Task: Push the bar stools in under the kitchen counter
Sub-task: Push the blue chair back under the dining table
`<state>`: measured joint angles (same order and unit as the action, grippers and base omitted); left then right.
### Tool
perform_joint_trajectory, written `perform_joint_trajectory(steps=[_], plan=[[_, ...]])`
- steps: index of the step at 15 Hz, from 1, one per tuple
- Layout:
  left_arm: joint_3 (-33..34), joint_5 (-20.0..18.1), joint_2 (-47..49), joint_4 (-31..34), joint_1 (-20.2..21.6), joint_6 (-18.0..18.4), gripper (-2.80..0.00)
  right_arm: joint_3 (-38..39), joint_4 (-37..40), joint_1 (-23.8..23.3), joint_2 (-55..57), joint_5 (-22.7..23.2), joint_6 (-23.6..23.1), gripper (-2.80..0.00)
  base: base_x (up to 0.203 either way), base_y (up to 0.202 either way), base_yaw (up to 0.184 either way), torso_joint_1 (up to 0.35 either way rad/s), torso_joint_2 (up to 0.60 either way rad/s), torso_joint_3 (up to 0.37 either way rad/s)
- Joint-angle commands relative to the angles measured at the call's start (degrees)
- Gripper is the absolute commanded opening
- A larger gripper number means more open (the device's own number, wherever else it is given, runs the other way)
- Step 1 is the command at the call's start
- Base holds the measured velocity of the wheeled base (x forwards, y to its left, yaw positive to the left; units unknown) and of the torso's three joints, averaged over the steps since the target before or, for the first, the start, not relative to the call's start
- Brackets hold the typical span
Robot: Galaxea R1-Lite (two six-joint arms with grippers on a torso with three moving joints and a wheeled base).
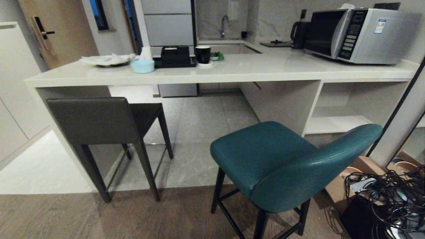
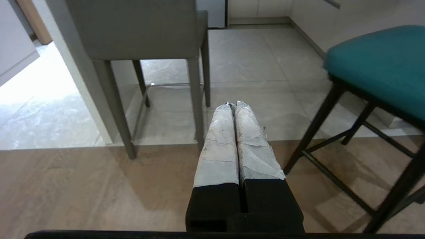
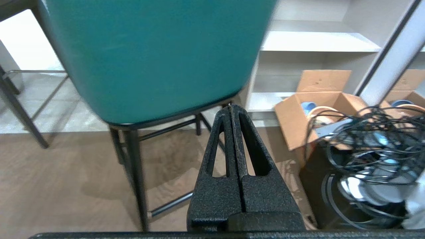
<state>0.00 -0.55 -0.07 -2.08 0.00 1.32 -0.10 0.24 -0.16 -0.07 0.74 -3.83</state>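
Boxy grey leather stool (image 1: pixel 99 122), left of frame, sits half under the glossy stone desk (image 1: pixel 212 71). Rounded teal stool (image 1: pixel 282 162), lower right, stands clear. Left end effector (image 2: pixel 232 105), tape-wrapped, and right end effector (image 3: pixel 231 108), both closed, empty.

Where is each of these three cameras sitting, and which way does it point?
Head: high up, facing the kitchen counter; no arm shows.
Left wrist: low, behind the shut left end effector, facing the grey stool.
Right wrist: low, behind the shut right end effector, close behind the teal stool.
All views share both stools.
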Motion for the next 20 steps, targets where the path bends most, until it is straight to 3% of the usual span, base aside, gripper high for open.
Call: perform_joint_trajectory(steps=[1,15,20], plan=[[1.1,0.0,0.0,0.0,0.0,0.0,-2.8,0.0,0.0,0.0,0.0,0.0,0.0,-2.8,0.0,-0.197,0.0,-0.001,0.01,0.004],[1.1,0.1,0.0,0.0,0.1,0.0,-2.8,0.0,0.0,0.0,0.0,0.0,0.0,-2.8,0.0,-0.193,0.002,0.001,0.0,0.002],[1.1,0.1,0.1,0.0,0.0,0.0,-2.8,0.0,0.0,0.0,0.0,0.0,-0.1,-2.8,0.0,-0.038,-0.001,0.0,0.0,0.0]])
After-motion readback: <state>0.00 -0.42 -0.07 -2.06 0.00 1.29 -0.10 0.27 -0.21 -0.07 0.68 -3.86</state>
